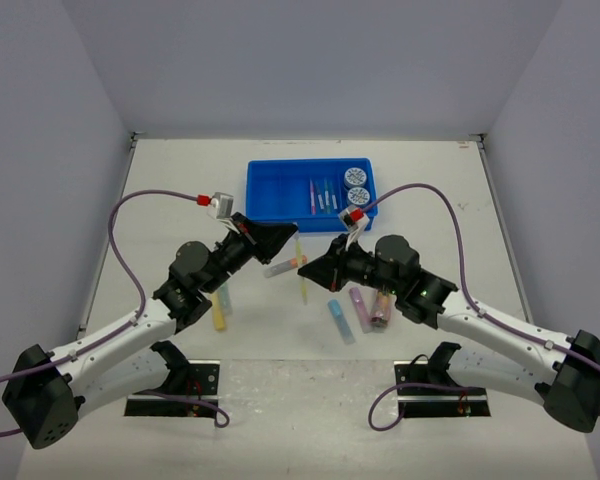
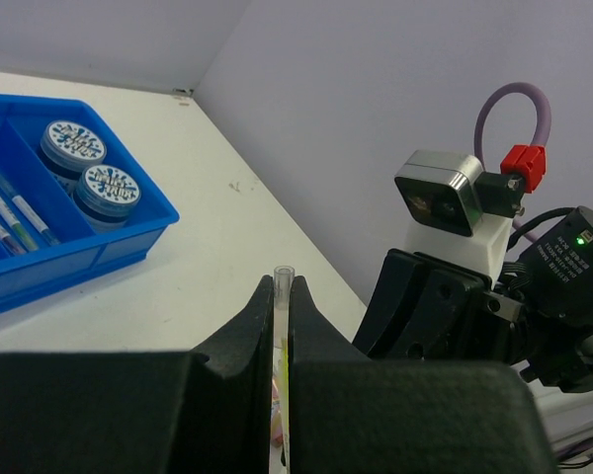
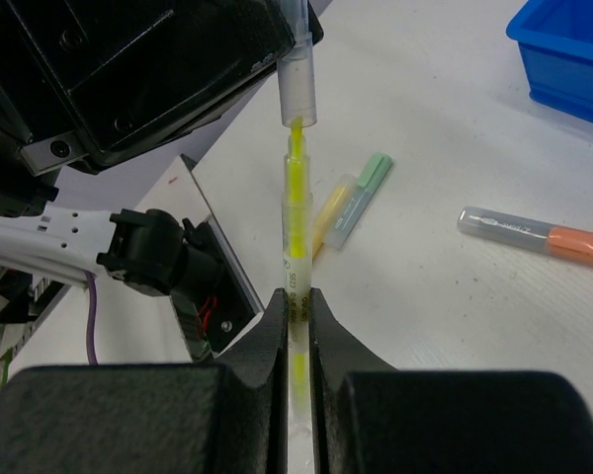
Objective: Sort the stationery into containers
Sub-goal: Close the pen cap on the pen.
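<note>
A thin yellow pen [image 1: 303, 278] hangs in the air between both grippers, just in front of the blue tray [image 1: 270, 205]. My right gripper [image 3: 296, 296] is shut on the pen's barrel [image 3: 296, 212]. Shut on the pen's clear cap [image 3: 296, 79] is my left gripper [image 2: 284, 281]; the cap [image 2: 284, 274] sticks out past its fingertips. The cap sits over the yellow tip only, not pushed down the barrel. Inside the tray lie two round tubs with patterned lids [image 1: 357, 183] and several thin pens [image 1: 321, 196].
Loose on the table: a grey and orange marker [image 1: 279, 268], a yellow marker [image 1: 218, 313] beside a green one [image 1: 225, 297], a blue marker [image 1: 341, 321], a purple marker [image 1: 361, 309] and a pink tube [image 1: 383, 308]. Both arms' base plates [image 1: 175, 403] stand at the near edge.
</note>
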{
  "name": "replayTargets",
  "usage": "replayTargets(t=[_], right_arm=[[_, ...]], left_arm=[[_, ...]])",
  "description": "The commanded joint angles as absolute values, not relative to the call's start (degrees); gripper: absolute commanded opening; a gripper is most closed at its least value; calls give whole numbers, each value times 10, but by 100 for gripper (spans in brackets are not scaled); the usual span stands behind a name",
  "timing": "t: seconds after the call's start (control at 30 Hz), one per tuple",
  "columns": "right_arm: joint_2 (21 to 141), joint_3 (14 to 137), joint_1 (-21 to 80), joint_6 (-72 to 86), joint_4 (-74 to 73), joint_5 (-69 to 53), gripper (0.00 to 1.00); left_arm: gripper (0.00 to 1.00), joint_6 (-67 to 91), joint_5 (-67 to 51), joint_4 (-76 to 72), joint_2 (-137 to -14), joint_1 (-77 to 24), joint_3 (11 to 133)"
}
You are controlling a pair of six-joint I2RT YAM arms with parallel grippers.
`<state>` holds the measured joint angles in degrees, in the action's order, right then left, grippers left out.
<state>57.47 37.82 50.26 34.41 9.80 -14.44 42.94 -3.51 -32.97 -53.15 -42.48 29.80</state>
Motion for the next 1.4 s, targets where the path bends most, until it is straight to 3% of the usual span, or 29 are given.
replayTargets(t=[0.0, 0.87, 0.9, 0.97, 1.03, 1.17, 1.27, 1.37], right_arm=[[574, 416, 505, 333, 98, -132, 0], [595, 549, 506, 272, 44, -75, 0], [595, 552, 505, 267, 40, -78, 0], [593, 551, 505, 254, 35, -91, 0], [592, 543, 505, 245, 35, -115, 0], [596, 521, 505, 249, 42, -135, 0], [598, 516, 505, 251, 47, -145, 0], [596, 515, 506, 250, 49, -140, 0]], left_arm=[[0, 432, -50, -350, -529, -424, 322], [0, 439, -102, -358, -530, -424, 299], [3, 434, -103, -350, -529, -424, 302], [19, 420, -105, -333, -526, -424, 312], [24, 409, -104, -321, -520, -424, 319], [19, 399, -103, -301, -518, -425, 338], [0, 402, -111, -306, -521, -425, 342], [0, 403, -123, -310, -522, -424, 342]])
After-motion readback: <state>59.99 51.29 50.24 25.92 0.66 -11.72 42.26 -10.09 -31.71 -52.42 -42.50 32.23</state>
